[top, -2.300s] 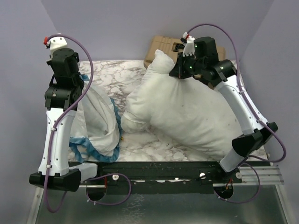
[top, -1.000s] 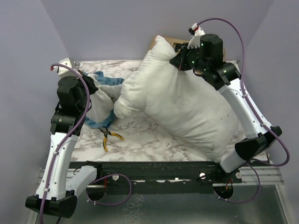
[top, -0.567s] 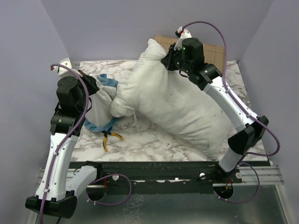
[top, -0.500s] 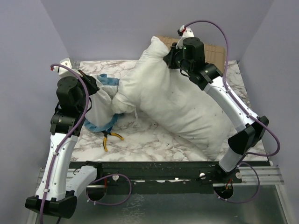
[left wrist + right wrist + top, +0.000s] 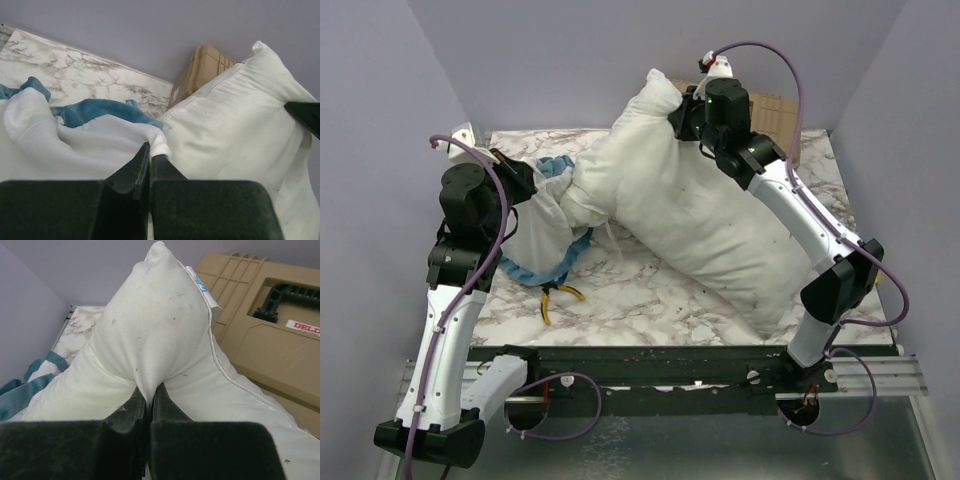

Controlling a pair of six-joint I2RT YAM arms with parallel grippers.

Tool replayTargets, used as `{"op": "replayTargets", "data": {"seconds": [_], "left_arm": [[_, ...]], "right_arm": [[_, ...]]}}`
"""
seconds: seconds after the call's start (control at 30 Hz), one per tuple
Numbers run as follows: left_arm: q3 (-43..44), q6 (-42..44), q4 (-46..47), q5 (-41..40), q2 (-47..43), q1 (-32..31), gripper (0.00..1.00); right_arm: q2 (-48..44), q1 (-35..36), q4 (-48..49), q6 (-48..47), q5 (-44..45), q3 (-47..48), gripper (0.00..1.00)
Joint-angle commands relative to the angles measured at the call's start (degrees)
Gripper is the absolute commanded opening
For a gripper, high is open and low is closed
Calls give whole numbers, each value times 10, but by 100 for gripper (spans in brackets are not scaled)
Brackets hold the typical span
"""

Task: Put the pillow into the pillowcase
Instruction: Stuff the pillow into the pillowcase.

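The pillow (image 5: 700, 215) lies slantwise across the bench (image 5: 650, 290). Its far upper end is lifted off the surface, and its near right corner hangs close to the bench's front edge. The right fingers (image 5: 132, 407) are clamped on a pinch of its cloth just below the raised corner, with a tan plastic case (image 5: 270, 340) behind it. The pillow's low left corner presses against the pillowcase (image 5: 545, 225), which is bunched at the left of the bench with its white inside and blue frill showing. The left fingers (image 5: 137, 167) are closed on a fold of that white cloth at the opening's edge and hold it up off the bench.

As I judge it, the task has barely begun. One corner meets the mouth, though I cannot tell whether it has gone in. Nearly all of the pillow is plainly outside. What remains is to feed the whole body in and draw the case over it. Yellow-handled pliers (image 5: 555, 297) lie on the bench just in front of the case.
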Motion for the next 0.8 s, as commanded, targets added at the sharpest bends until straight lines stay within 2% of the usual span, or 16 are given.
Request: {"op": "replayTargets", "data": {"seconds": [0.0,0.2,0.3,0.47,0.63,0.77], "left_arm": [[11,-30,39,23,-8,-3,0],[5,-58,64,59,9,-2,0],[12,-64,76,66,20,-2,0],[23,-63,78,71,23,-2,0],[8,-85,79,81,13,-2,0],[5,-111,85,103,19,-2,0]], "right_arm": [[10,19,74,49,-69,19,0],[15,62,100,77,-131,-7,0],[11,79,108,75,-123,-26,0],[-6,80,118,65,-24,-38,0],[-31,79,173,53,99,-42,0],[-35,80,204,51,160,-26,0]]}}
